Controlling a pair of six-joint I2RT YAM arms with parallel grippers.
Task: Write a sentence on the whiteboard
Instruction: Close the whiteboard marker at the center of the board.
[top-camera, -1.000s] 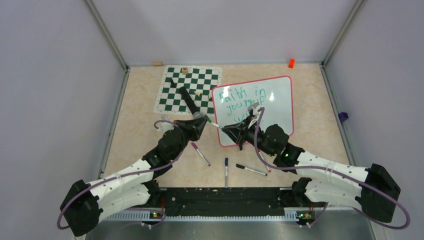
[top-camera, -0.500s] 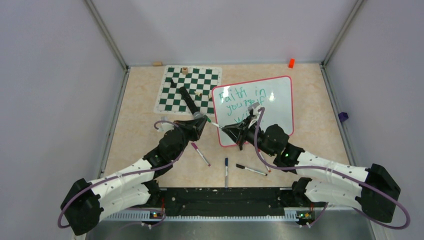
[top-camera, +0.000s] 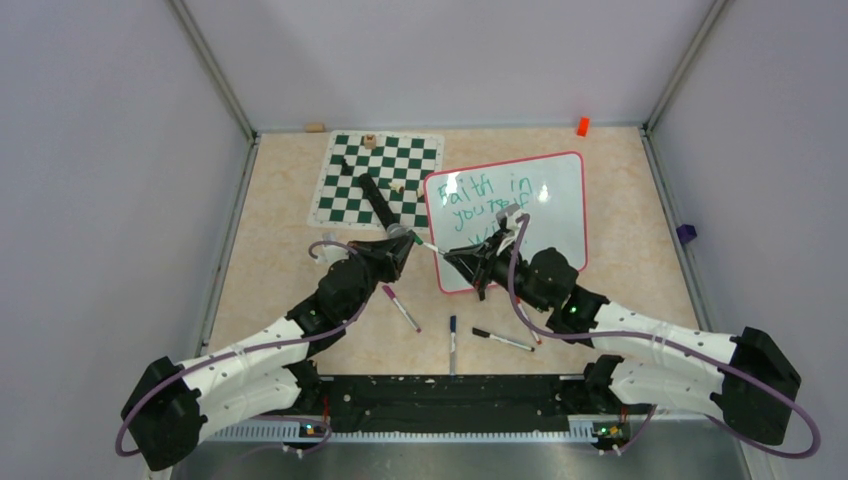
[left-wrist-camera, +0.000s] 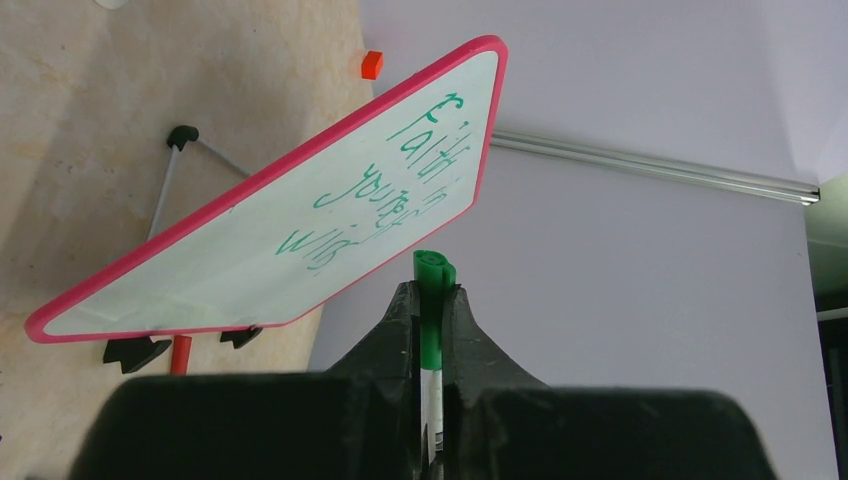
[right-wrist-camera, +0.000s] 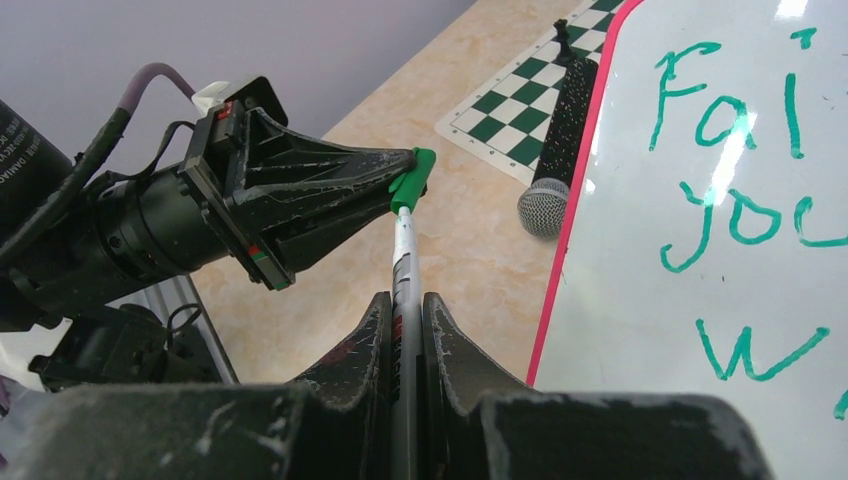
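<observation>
Though behind right gripper (top-camera: 447, 257), sentence (top-camera: 480, 212) (third line)

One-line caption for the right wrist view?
One marker, two arms: left fingers pinch its green cap, right fingers grip its barrel, beside the lettered whiteboard.

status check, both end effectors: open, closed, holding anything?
left end effector: closed on the marker's green cap.
right end effector: closed on the white marker barrel.
</observation>
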